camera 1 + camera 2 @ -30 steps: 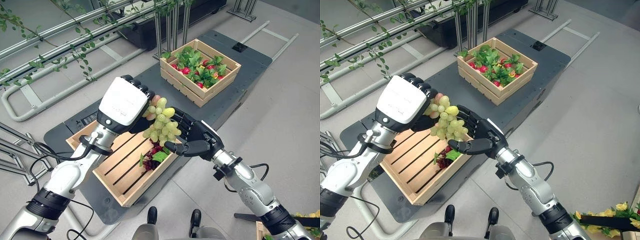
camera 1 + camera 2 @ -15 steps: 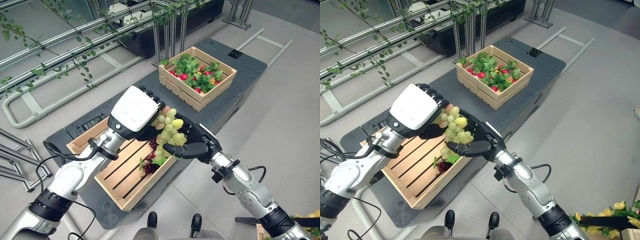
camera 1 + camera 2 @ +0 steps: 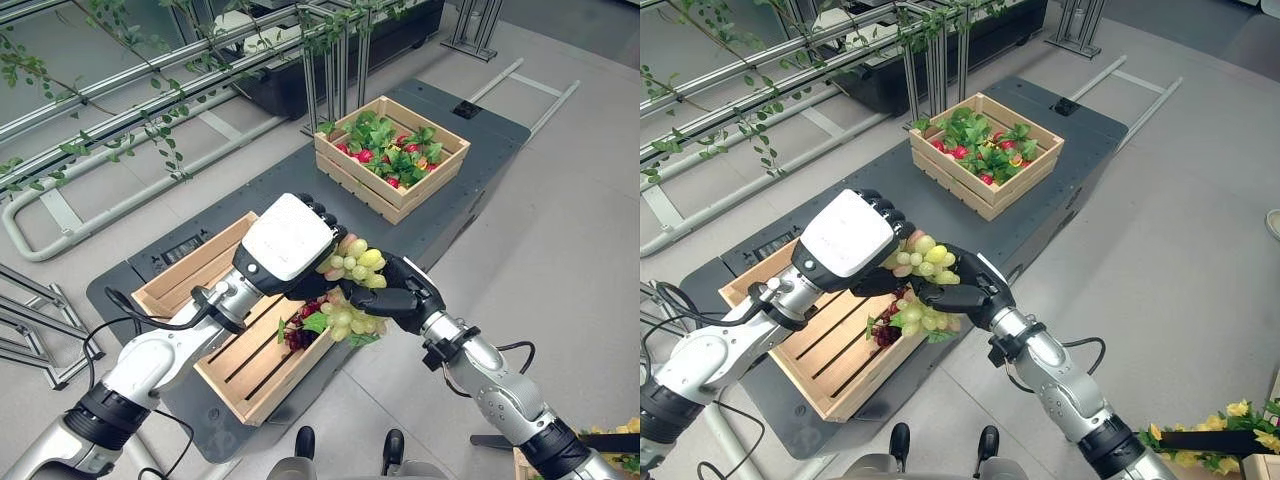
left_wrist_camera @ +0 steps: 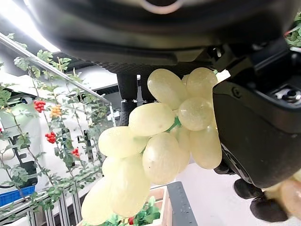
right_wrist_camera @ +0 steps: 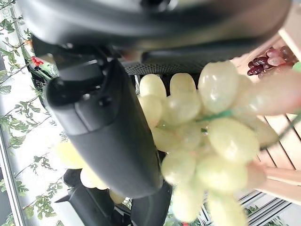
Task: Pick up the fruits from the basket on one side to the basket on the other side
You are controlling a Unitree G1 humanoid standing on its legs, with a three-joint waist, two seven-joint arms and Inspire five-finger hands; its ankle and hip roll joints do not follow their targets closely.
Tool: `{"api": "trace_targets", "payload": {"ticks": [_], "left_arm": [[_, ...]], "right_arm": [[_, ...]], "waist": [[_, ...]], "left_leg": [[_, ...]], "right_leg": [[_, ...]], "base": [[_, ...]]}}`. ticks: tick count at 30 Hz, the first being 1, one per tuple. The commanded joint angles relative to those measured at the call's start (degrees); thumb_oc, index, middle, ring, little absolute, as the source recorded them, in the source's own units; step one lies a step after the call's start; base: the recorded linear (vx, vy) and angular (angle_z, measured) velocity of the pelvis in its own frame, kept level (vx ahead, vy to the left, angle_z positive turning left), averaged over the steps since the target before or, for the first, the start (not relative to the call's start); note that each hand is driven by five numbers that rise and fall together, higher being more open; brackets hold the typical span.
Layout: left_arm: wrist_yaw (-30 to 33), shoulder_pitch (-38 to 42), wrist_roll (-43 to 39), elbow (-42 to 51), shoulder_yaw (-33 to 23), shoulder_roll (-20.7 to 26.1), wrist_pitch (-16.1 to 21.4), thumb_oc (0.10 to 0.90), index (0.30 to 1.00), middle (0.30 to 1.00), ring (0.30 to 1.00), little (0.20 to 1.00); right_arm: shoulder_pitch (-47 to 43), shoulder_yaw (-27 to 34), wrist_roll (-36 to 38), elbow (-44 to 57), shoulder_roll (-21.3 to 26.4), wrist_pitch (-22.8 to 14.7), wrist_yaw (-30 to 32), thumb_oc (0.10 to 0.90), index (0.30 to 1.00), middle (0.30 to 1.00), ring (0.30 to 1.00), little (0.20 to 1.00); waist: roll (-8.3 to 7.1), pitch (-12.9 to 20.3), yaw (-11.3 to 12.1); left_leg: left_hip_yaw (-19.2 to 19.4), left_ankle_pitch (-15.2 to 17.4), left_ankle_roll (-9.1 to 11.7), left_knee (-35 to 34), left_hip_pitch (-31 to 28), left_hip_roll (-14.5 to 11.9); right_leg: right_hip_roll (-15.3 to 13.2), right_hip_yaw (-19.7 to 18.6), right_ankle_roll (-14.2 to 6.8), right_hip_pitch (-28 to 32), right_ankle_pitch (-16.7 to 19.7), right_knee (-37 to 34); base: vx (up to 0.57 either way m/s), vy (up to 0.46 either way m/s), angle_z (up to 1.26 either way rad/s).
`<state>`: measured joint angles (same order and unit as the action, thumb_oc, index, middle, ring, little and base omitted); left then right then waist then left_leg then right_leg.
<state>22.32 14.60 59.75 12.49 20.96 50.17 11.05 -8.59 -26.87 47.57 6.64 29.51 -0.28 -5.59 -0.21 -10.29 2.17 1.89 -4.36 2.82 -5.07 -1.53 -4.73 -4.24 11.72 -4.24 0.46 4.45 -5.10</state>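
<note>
A bunch of green grapes [image 3: 352,268] hangs between both hands above the right rim of the near wooden crate [image 3: 190,285]. My left hand [image 3: 287,238], with its white back cover, curls over the bunch from the left. My right hand [image 3: 402,296] wraps it from the right, thumb across the middle, so grapes show above and below it. The left wrist view shows the grapes [image 4: 155,141] close under the palm, and the right wrist view shows the same grapes [image 5: 207,146]. Dark red grapes with a green leaf [image 3: 302,326] lie in the near crate. The far crate [image 3: 432,176] holds red fruits among leaves.
Both crates stand on a dark grey platform [image 3: 290,170] on the floor. Metal rails with leafy vines [image 3: 120,110] run along the back left, with a black planter [image 3: 330,50] behind. Yellow flowers [image 3: 1232,415] lie at the lower right.
My left hand has moved to the right with the green grapes. My right hand, cupped open under the bunch before, has curled round it.
</note>
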Motion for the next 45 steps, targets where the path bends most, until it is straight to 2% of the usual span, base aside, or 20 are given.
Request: {"api": "trace_targets", "payload": {"ticks": [1, 8, 9, 10, 11, 12, 18, 25, 35, 37, 39, 41, 42, 44, 45], "left_arm": [[7.5, 4.1, -4.7, 2.6, -2.1, -2.0, -1.1, 0.400, 0.300, 0.300, 0.300, 0.300], [11.6, 4.2, -3.9, 3.3, -3.7, -3.4, 0.0, 0.400, 0.300, 0.300, 0.300, 0.300], [11.9, 4.0, -3.9, 3.4, -4.0, -3.5, 0.0, 0.541, 0.512, 0.512, 0.512, 0.512], [12.0, 3.9, -3.9, 3.5, -4.4, -3.6, -0.2, 0.565, 0.547, 0.547, 0.547, 0.547], [12.5, 3.4, -4.0, 3.7, -5.2, -3.8, -0.9, 0.745, 0.818, 0.818, 0.818, 0.818], [12.8, 3.2, -4.1, 3.6, -5.5, -3.8, -0.9, 0.800, 0.900, 0.900, 0.900, 0.900], [19.6, 0.0, -6.6, 1.6, -11.4, -4.1, -1.6, 0.800, 0.900, 0.900, 0.900, 0.900], [22.3, -4.1, -11.3, -0.5, -17.9, -4.9, -3.0, 0.800, 0.900, 0.900, 0.900, 0.900], [30.5, -8.5, -17.4, -3.2, -24.1, -7.2, -4.2, 0.800, 0.900, 0.900, 0.900, 0.900], [31.3, -8.7, -19.4, -3.5, -24.5, -7.8, -3.4, 0.800, 0.900, 0.900, 0.900, 0.900], [31.5, -9.1, -23.5, -3.7, -24.8, -9.8, -1.8, 0.800, 0.900, 0.900, 0.900, 0.900], [31.2, -9.4, -29.9, -4.2, -25.0, -12.7, 2.8, 0.800, 0.900, 0.900, 0.900, 0.900], [31.1, -9.8, -31.4, -4.1, -25.0, -15.2, 4.6, 0.800, 0.900, 0.900, 0.900, 0.900], [29.6, -10.1, -34.8, -3.5, -24.6, -17.4, 7.5, 0.800, 0.900, 0.900, 0.900, 0.900], [27.1, -10.0, -37.7, -3.5, -23.9, -19.8, 10.4, 0.800, 0.900, 0.900, 0.900, 0.900]], "right_arm": [[-1.6, 0.6, -0.6, 4.4, -1.6, -6.3, -1.3, 0.400, 0.300, 0.300, 0.300, 0.300], [-1.1, 1.2, -1.3, 3.4, -1.8, -7.0, 0.9, 0.400, 0.300, 0.300, 0.300, 0.300], [-1.0, 1.3, -1.4, 3.3, -1.9, -7.3, 1.2, 0.400, 0.300, 0.300, 0.300, 0.300], [-0.8, 1.6, -1.5, 3.3, -2.0, -7.6, 1.5, 0.400, 0.300, 0.300, 0.300, 0.300], [-0.5, 2.4, -1.7, 3.6, -2.0, -8.0, 2.7, 0.400, 0.300, 0.300, 0.300, 0.300], [-0.4, 2.6, -1.7, 3.6, -2.0, -8.1, 2.9, 0.400, 0.300, 0.300, 0.300, 0.300], [1.9, 7.3, -3.1, 4.1, -2.0, -9.6, 5.9, 0.400, 0.300, 0.300, 0.300, 0.300], [4.7, 13.0, -4.2, 4.1, -3.1, -11.3, 8.5, 0.400, 0.300, 0.300, 0.300, 0.300], [7.2, 18.3, -6.0, 3.2, -5.0, -12.0, 10.3, 0.400, 0.300, 0.300, 0.300, 0.300], [7.3, 18.5, -6.1, 3.0, -5.3, -12.1, 10.0, 0.400, 0.300, 0.300, 0.300, 0.300], [7.2, 18.7, -5.8, 3.5, -5.7, -11.4, 10.0, 0.400, 0.300, 0.300, 0.300, 0.300], [6.9, 18.6, -5.8, 3.2, -6.1, -11.0, 9.2, 0.400, 0.300, 0.300, 0.300, 0.300], [6.5, 18.1, -5.6, 2.9, -6.4, -10.6, 7.7, 0.400, 0.300, 0.300, 0.300, 0.300], [5.9, 17.4, -5.8, 2.7, -6.5, -10.5, 7.2, 0.400, 0.300, 0.300, 0.300, 0.300], [5.4, 16.9, -5.3, 2.9, -6.6, -10.3, 7.1, 0.400, 0.300, 0.300, 0.300, 0.300]], "waist": [[-0.78, 8.3, -0.4], [-0.87, 8.6, -0.4], [-0.88, 8.6, -0.4], [-0.92, 8.6, -0.4], [-0.92, 8.6, -0.5], [-0.93, 8.6, -0.6], [-1.14, 8.8, -1.0], [-1.07, 8.8, -1.8], [-1.47, 8.4, -2.8], [-1.56, 8.4, -2.8], [-1.72, 8.3, -2.7], [-1.87, 8.1, -1.9], [-1.84, 7.9, -1.2], [-1.76, 7.7, -0.8], [-1.63, 7.5, -0.8]], "left_leg": [[-0.1, 4.0, -0.2, 0.1, 0.4, 0.8], [-0.1, 3.8, 0.0, 0.1, 0.5, 0.7], [-0.1, 3.8, 0.0, 0.1, 0.5, 0.7], [0.0, 3.9, 0.0, 0.1, 0.5, 0.7], [0.0, 3.8, 0.0, 0.1, 0.5, 0.6], [0.0, 3.9, 0.1, 0.1, 0.5, 0.6], [0.5, 3.8, 0.3, 0.1, 0.4, 0.1], [1.3, 3.7, 0.5, 0.1, 0.3, -0.6], [0.9, 3.2, 0.9, 0.1, 0.6, -1.7], [0.6, 3.2, 0.9, 0.1, 0.5, -1.7], [-1.4, 3.5, 0.5, 0.1, 0.4, -0.9], [-5.0, 3.3, -0.1, 0.1, 0.7, 1.0], [-8.3, 3.5, -0.7, 0.1, 0.9, 2.9], [-10.1, 3.5, -1.2, 0.1, 0.7, 4.2], [-9.7, 3.7, -1.6, 0.1, 0.5, 4.8]], "right_leg": [[-4.0, -0.1, -3.1, 2.3, -2.7, 0.1], [-3.9, -0.3, -3.0, 2.1, -2.5, 0.1], [-3.9, -0.3, -3.0, 2.1, -2.5, 0.1], [-3.9, -0.3, -3.1, 2.1, -2.5, 0.1], [-3.9, -0.5, -3.1, 2.0, -2.4, 0.1], [-3.9, -0.5, -3.1, 2.0, -2.4, 0.1], [-3.5, -1.3, -3.1, 1.5, -2.2, 0.1], [-2.8, -2.5, -2.8, 0.8, -2.1, 0.1], [-0.8, -4.7, -2.1, -0.3, -2.1, 0.1], [-0.4, -5.4, -2.0, -0.5, -2.1, 0.1], [0.1, -7.0, -1.8, -0.7, -2.1, 0.1], [0.6, -9.3, -1.6, -1.3, -1.5, 0.1], [1.0, -11.5, -1.6, -1.4, -1.2, 0.1], [1.1, -13.4, -1.7, -1.5, -1.0, 0.1], [1.0, -14.4, -1.8, -1.5, -0.8, 0.1]], "base": [[0.00, 0.000, 0.00], [0.00, 0.000, 0.00], [0.00, 0.000, 0.00], [0.00, 0.000, 0.00], [0.00, 0.000, 0.00], [0.00, 0.000, 0.00], [-0.02, -0.022, -0.04], [-0.04, -0.028, -0.08], [-0.04, -0.044, -0.09], [-0.02, -0.017, -0.11], [-0.04, 0.017, -0.25], [-0.05, 0.096, -0.55], [-0.03, 0.146, -0.83], [-0.03, 0.195, -1.30], [-0.03, 0.235, -1.23]]}}
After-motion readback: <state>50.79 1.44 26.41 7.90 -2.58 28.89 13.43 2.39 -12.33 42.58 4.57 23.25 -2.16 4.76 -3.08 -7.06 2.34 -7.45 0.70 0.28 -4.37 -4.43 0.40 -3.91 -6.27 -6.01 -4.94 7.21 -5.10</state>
